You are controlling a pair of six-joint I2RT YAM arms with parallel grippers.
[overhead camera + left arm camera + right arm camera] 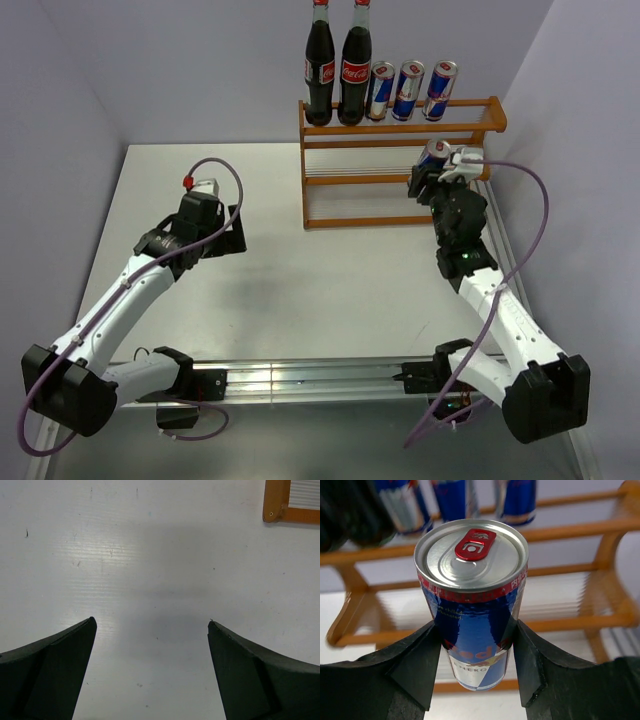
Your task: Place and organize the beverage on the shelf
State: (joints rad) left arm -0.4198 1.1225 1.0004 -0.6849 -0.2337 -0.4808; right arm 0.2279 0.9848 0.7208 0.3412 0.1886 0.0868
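Observation:
The orange-brown wooden shelf (400,128) stands at the back right of the table. Its top tier holds two dark cola bottles (320,65) (355,65) and three blue-and-silver cans (381,92) (408,90) (440,90) in a row. My right gripper (428,178) is shut on a fourth can (472,605), held upright in the air in front of the shelf's right end (607,555), about level with the lower tier. This can also shows in the top view (434,152). My left gripper (152,630) is open and empty above the bare table, left of the shelf.
The shelf's front left foot (280,510) shows at the upper right of the left wrist view. Pale lavender walls (80,90) close the table on the left, back and right. A metal rail (300,375) runs along the near edge between the arm bases.

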